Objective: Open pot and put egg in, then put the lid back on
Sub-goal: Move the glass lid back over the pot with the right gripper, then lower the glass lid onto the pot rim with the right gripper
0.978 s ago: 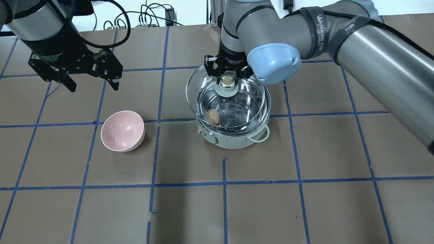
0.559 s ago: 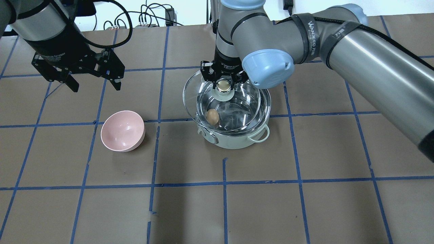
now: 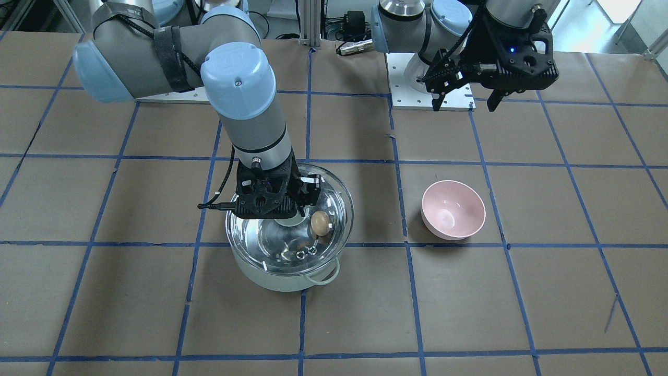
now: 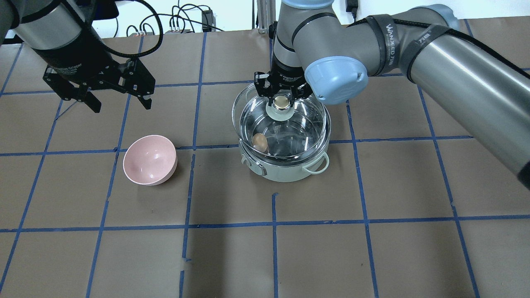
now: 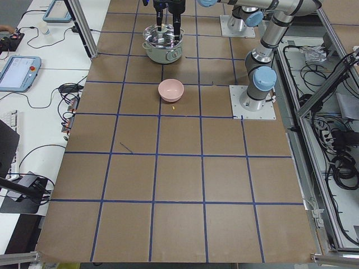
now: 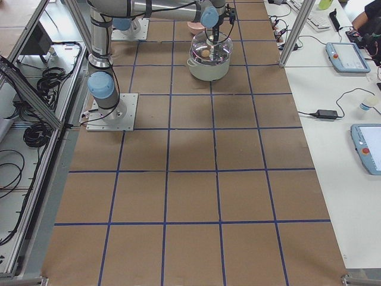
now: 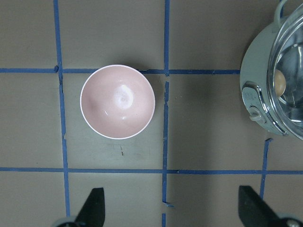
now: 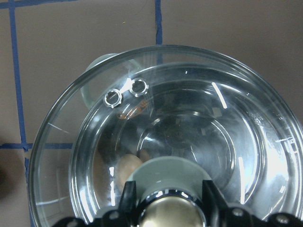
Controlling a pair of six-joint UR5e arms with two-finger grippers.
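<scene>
The pale mint-green pot (image 4: 285, 173) stands mid-table, also in the front view (image 3: 271, 279). The tan egg (image 4: 259, 142) lies inside it on the steel bottom, seen through the glass (image 3: 320, 223) (image 8: 128, 170). My right gripper (image 4: 281, 98) is shut on the beige knob of the clear glass lid (image 4: 308, 124) and holds it low over the pot, its rim slightly off toward the far left. Whether it touches the pot's rim I cannot tell. My left gripper (image 4: 121, 106) is open and empty, raised above the table behind the pink bowl.
A pink bowl (image 4: 150, 159) sits empty on the brown paper left of the pot, also in the left wrist view (image 7: 117, 101). Blue tape lines grid the table. The robot bases and cables are at the far edge.
My right gripper has shifted the lid a little to the right, so it sits more squarely over the pot. My left gripper has drifted slightly right and stays open.
</scene>
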